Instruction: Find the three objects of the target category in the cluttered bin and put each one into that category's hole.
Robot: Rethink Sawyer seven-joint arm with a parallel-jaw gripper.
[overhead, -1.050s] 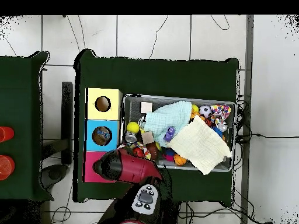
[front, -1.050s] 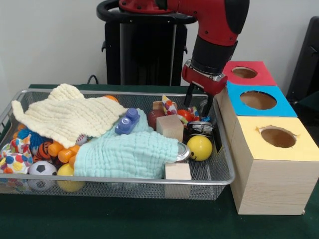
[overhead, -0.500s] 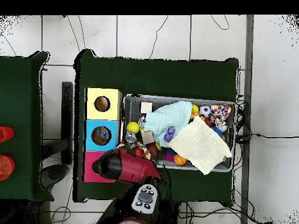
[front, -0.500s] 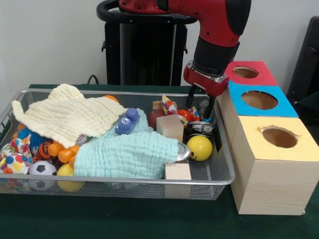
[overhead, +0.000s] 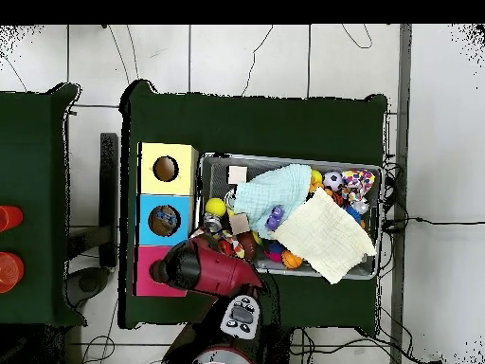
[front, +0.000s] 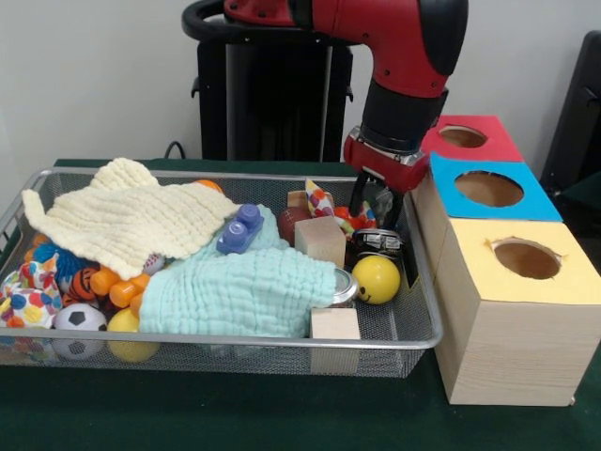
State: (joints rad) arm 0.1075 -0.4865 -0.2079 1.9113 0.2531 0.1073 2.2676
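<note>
- The gripper (front: pixel 375 205) hangs low over the far right corner of the wire mesh bin (front: pixel 413 329), its dark fingers wide open with something small and colourful between them; they do not grip it.
- Just below the gripper lie a red ball (front: pixel 348 217) and a shiny metal can (front: pixel 377 241); a yellow ball (front: pixel 376 279) sits nearer the front.
- A wooden block (front: pixel 320 240) stands left of the gripper, and a second wooden cube (front: pixel 334 324) rests against the front rim.
- A cream cloth (front: pixel 127 221) and a mint cloth (front: pixel 239 291) cover much of the clutter, a blue toy block (front: pixel 240 229) on top pointing toward the far right.
- Right of the bin stand three boxes: the yellow hole (front: pixel 523 258), blue hole (front: pixel 486 189), red hole (front: pixel 460 137).
- No writing is readable.
</note>
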